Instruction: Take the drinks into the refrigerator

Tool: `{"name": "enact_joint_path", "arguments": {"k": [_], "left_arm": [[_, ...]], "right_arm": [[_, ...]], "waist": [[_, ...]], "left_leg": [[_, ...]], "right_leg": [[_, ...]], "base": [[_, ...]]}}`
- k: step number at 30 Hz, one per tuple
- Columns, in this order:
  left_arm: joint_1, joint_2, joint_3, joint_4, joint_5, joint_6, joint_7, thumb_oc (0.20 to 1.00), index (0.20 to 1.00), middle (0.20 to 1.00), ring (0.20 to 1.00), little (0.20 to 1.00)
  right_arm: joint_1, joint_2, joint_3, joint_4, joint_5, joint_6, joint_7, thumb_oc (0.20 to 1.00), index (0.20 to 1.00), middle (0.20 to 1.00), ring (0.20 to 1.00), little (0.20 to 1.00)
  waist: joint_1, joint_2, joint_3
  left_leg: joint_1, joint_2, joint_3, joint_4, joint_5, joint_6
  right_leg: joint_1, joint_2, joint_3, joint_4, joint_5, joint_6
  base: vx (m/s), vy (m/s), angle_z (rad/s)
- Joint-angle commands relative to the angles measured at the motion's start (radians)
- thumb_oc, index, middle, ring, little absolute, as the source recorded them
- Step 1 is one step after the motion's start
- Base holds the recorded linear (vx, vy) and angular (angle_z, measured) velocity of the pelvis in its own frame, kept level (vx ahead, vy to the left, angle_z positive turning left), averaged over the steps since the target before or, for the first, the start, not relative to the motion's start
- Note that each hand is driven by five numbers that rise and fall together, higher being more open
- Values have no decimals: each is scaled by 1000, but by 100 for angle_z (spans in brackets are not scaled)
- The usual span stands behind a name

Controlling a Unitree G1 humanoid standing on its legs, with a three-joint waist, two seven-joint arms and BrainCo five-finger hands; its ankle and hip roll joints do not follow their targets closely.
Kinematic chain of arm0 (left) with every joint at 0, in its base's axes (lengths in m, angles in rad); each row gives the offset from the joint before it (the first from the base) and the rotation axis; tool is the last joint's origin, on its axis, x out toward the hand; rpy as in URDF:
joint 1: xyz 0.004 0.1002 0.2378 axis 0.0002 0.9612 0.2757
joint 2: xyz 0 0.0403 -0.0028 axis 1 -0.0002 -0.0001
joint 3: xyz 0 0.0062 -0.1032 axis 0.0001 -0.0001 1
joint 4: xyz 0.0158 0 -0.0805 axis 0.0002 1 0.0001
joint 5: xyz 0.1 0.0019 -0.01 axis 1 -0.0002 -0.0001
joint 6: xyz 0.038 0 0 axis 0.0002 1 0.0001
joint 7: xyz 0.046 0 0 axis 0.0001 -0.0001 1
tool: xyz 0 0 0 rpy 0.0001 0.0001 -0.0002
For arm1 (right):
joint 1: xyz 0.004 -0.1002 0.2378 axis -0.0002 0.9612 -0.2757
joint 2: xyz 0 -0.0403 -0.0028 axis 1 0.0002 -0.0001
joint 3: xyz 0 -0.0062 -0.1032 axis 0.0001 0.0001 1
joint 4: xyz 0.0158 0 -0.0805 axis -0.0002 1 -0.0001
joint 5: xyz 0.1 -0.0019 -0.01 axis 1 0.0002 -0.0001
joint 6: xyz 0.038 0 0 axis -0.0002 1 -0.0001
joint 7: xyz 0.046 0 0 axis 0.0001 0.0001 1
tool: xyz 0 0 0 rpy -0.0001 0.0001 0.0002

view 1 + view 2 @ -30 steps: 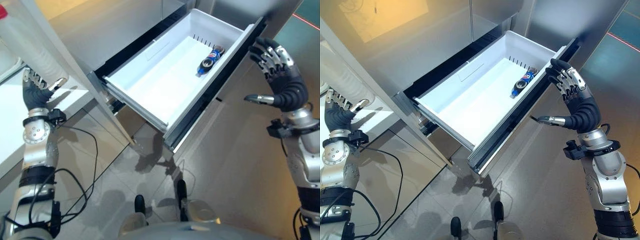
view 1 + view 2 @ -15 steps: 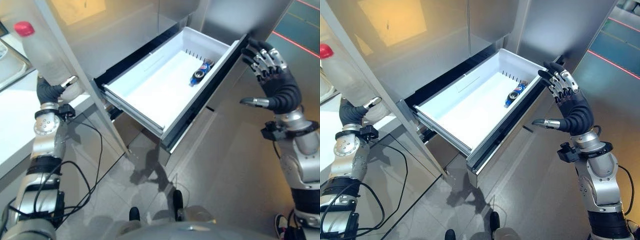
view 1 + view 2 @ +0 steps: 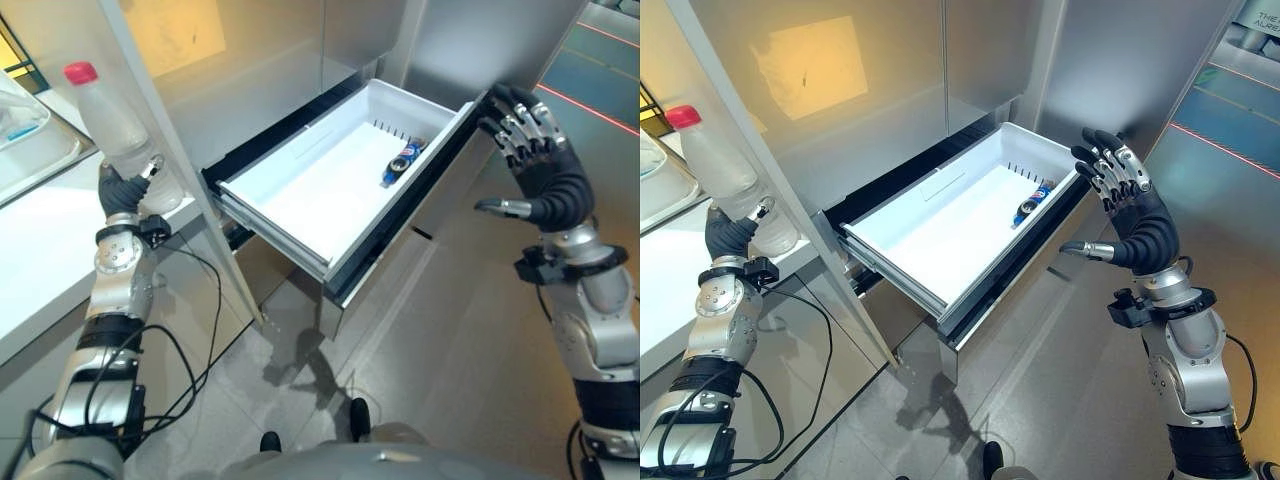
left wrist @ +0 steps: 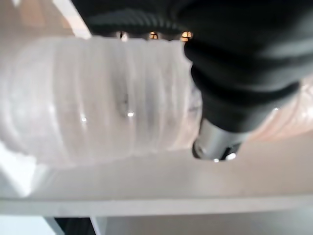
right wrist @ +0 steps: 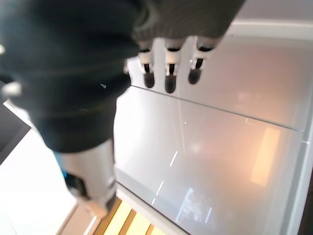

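One bottle [image 3: 726, 180] stands clamped in the left hand [image 3: 732, 233] above the table [image 3: 662, 292]; a small bottle [image 3: 1033, 203] lies in the open drawer [image 3: 902, 243]; right hand [image 3: 1130, 215] spread, empty, beside it.

Warm glare, blurred wrist views

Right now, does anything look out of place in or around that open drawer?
Nothing spilled or damaged. One small bottle lies on its side in the white drawer. The left hand grips a red-capped bottle; the right hand is open.
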Motion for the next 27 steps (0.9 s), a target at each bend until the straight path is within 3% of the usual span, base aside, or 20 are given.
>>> {"name": "enact_joint_path", "arguments": {"k": [1, 9, 15, 22, 27], "left_arm": [[-71, -49, -62, -136, -35, -84, -120, 200, 200, 200, 200, 200], [221, -112, 70, -449, -150, -92, -248, 200, 200, 200, 200, 200], [430, -180, 135, -648, -270, -50, -359, 200, 200, 200, 200, 200], [570, -173, 155, -790, -284, -21, -438, 200, 200, 200, 200, 200], [609, -117, 145, -876, -265, -15, -498, 200, 200, 200, 200, 200]], "right_arm": [[-38, -6, -22, -48, 7, -43, -25, 1000, 1000, 1000, 1000, 1000], [6, -1, -87, 32, -5, -28, -29, 1000, 1000, 1000, 1000, 1000], [51, -1, -117, 71, 1, -6, -18, 1000, 1000, 1000, 1000, 1000], [72, -77, -121, 108, 35, 18, 29, 1000, 1000, 1000, 1000, 1000], [23, -170, -91, 175, 36, 33, 44, 1000, 1000, 1000, 1000, 1000]], "waist": [[-52, 16, -27], [-10, 3, -30], [19, -4, -31], [53, -24, -28], [73, -37, -34]], "left_leg": [[26, -35, -23, 45, -108, 48], [13, -49, -45, 45, -97, 60], [5, -59, -61, 45, -96, 69], [1, -64, -78, 43, -99, 75], [3, -69, -85, 46, -102, 79]], "right_leg": [[51, 27, -17, 120, -209, 4], [53, 18, -37, 112, -191, 5], [59, 12, -48, 103, -185, 7], [66, 7, -62, 101, -188, 12], [77, 2, -74, 96, -185, 17]], "base": [[-38, 1, 0], [-28, 6, 1], [-3, 9, 3], [-9, 16, 7], [-7, 7, 9]]}}
